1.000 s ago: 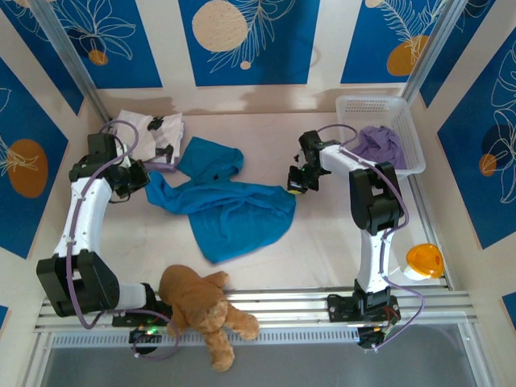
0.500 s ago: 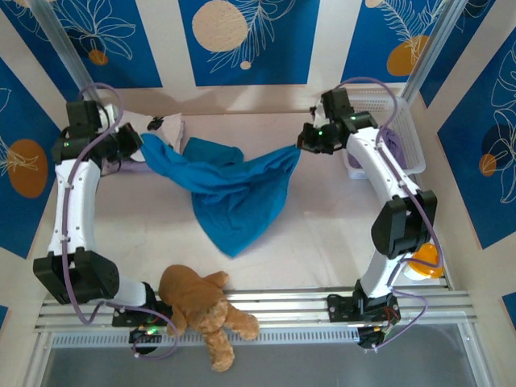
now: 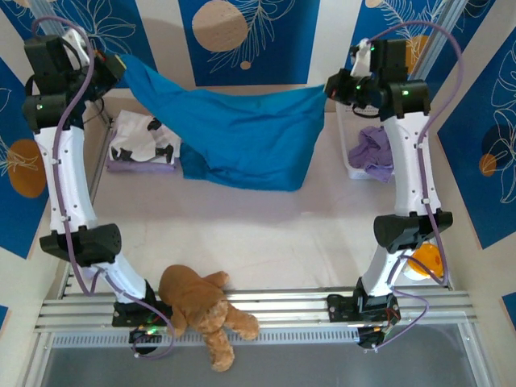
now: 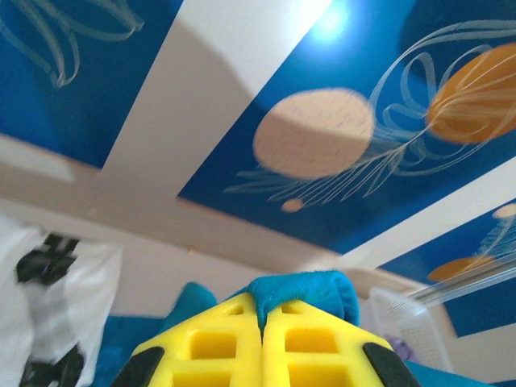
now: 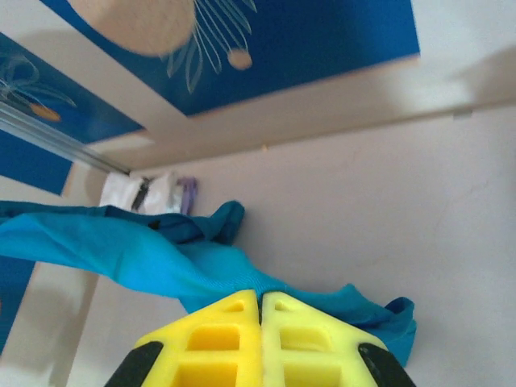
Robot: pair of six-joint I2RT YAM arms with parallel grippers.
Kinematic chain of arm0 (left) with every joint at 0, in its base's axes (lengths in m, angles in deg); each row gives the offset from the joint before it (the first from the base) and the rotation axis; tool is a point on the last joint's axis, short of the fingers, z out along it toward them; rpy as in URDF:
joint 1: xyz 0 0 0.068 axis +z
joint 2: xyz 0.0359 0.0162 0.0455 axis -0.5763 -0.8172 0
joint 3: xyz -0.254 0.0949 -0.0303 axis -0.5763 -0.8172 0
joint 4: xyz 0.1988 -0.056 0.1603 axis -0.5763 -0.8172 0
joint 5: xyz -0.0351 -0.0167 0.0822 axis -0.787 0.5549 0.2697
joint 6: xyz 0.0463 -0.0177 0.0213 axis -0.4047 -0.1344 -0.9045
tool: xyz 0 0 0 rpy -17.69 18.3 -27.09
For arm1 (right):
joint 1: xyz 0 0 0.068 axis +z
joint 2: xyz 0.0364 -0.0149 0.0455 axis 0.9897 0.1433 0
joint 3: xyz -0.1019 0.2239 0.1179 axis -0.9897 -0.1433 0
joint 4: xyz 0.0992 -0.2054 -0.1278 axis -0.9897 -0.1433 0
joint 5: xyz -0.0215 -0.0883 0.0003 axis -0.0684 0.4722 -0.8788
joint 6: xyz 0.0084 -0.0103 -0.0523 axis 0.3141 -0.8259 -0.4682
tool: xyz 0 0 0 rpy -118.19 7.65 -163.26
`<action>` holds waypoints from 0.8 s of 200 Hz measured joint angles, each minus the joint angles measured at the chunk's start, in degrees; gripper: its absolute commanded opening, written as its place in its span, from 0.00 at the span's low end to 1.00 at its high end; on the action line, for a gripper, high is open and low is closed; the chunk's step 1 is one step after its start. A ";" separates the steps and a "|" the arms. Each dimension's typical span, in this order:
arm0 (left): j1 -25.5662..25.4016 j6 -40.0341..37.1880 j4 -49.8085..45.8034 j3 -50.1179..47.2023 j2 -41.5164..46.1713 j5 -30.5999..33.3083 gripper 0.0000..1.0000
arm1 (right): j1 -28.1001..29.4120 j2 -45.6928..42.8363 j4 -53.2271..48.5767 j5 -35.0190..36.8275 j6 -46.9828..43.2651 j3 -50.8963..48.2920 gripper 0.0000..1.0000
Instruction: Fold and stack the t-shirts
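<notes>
The teal-blue t-shirt (image 3: 234, 129) hangs spread in the air between both raised arms. My left gripper (image 3: 121, 64) is shut on its upper left corner; teal cloth (image 4: 310, 292) bulges from between the yellow fingers. At the upper right corner my right gripper (image 3: 329, 87) is shut on the shirt (image 5: 161, 262), which drapes down toward the table. A folded white t-shirt with black blotches (image 3: 143, 139) lies at the back left on a lavender one (image 3: 141, 167). Another lavender t-shirt sits in the white basket (image 3: 352, 168).
A brown teddy bear (image 3: 201, 310) lies at the near edge between the arm bases. An orange and white object (image 3: 423, 260) sits at the right edge. Blue-patterned walls close in the back and sides.
Both arms have risen high and apart, lifting the teal-blue t-shirt off the table until it hangs stretched between them. The white blotched shirt is now uncovered.
</notes>
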 measured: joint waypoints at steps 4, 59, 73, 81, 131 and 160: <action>0.00 0.48 0.35 1.22 -0.42 -0.17 0.00 | -0.22 0.15 -0.39 0.00 -0.04 1.53 0.00; 0.00 -0.63 4.52 -20.33 11.43 -1.16 0.00 | 1.49 -17.75 -0.20 0.98 0.66 -25.59 0.00; 0.00 -1.42 6.29 -34.91 17.97 -1.18 0.00 | 4.48 -25.90 0.04 2.21 2.19 -41.11 0.00; 0.02 -1.90 7.08 -42.82 21.22 -1.22 0.00 | 6.21 -29.86 0.24 2.51 3.56 -48.98 0.00; 0.09 -2.64 9.20 -77.29 29.09 -3.26 0.00 | 15.34 -38.29 0.46 0.98 13.90 -82.55 0.00; 0.09 -2.67 9.97 -80.85 28.89 -3.56 0.00 | 13.09 -32.28 2.93 -0.33 14.53 -83.93 0.02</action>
